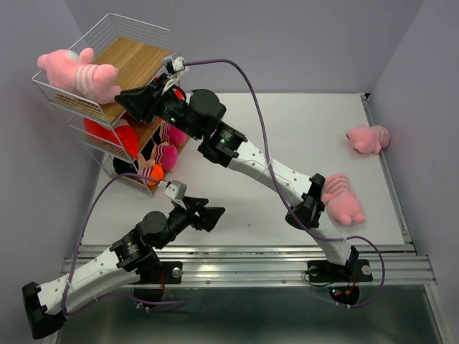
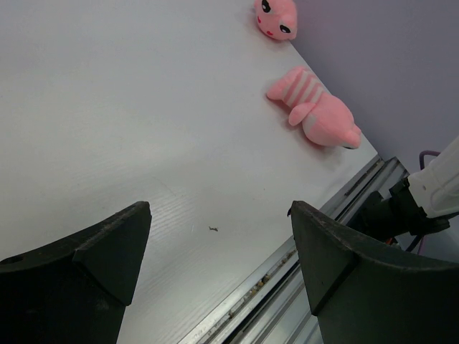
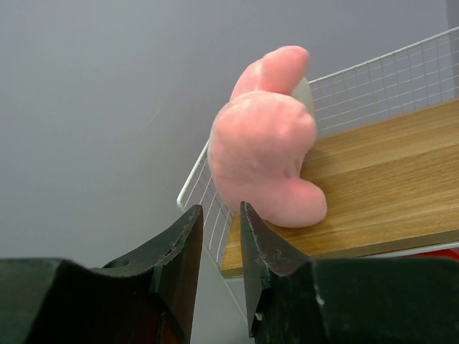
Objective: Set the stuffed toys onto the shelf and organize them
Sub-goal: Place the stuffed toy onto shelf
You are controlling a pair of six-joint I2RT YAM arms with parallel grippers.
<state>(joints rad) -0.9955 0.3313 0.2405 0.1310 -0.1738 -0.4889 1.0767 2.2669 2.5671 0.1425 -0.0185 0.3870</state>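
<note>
Poises the right gripper [image 3: 219,209], barely parted and empty, near a pink plush toy [image 3: 265,143] on the top board of the shelf [image 3: 387,172]; holds the left gripper [image 2: 219,208] spread wide over the table [image 2: 107,107].

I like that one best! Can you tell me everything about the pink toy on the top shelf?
The fluffy pink plush animal with paler pink stripes lies on the top wooden board of the white wire shelf, at its left end in the overhead view, pressed against the wire rim. It looks soft and fuzzy, with stubby limbs sticking out. The right claw is close by, slightly open, not holding it.
</note>
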